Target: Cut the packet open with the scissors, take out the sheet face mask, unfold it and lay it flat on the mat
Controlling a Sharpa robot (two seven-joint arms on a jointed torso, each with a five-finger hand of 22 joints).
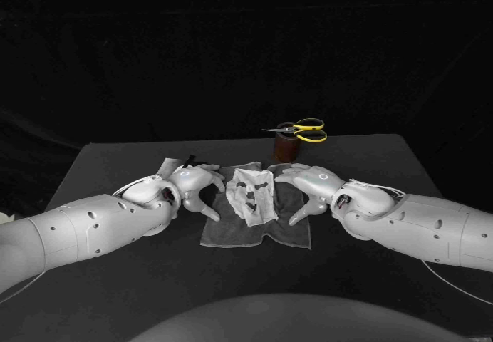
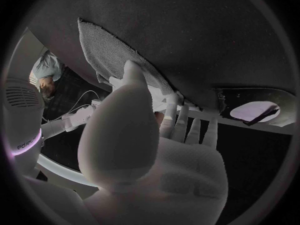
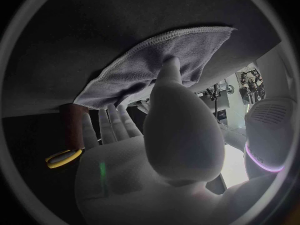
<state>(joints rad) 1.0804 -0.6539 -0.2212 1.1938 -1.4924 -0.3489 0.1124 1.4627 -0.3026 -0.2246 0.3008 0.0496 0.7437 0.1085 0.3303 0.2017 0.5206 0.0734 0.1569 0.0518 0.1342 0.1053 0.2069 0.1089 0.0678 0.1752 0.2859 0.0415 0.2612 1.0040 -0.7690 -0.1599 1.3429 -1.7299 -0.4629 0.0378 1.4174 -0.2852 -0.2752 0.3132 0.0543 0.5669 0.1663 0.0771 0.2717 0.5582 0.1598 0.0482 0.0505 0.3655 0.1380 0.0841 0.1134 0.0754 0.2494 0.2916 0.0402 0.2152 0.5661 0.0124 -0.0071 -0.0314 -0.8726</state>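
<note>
Black table (image 1: 113, 162), grey terry mat (image 1: 231, 232), crumpled mask (image 1: 250, 192)

Left hand (image 2: 150, 155) at mat's (image 2: 106, 50) edge

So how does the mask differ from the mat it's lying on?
The mask is white with cut-out holes; the mat is plain grey. The mask is narrower and creased, not fully spread; the mat is wider but rucked up. Both are thin, soft sheets.
</note>
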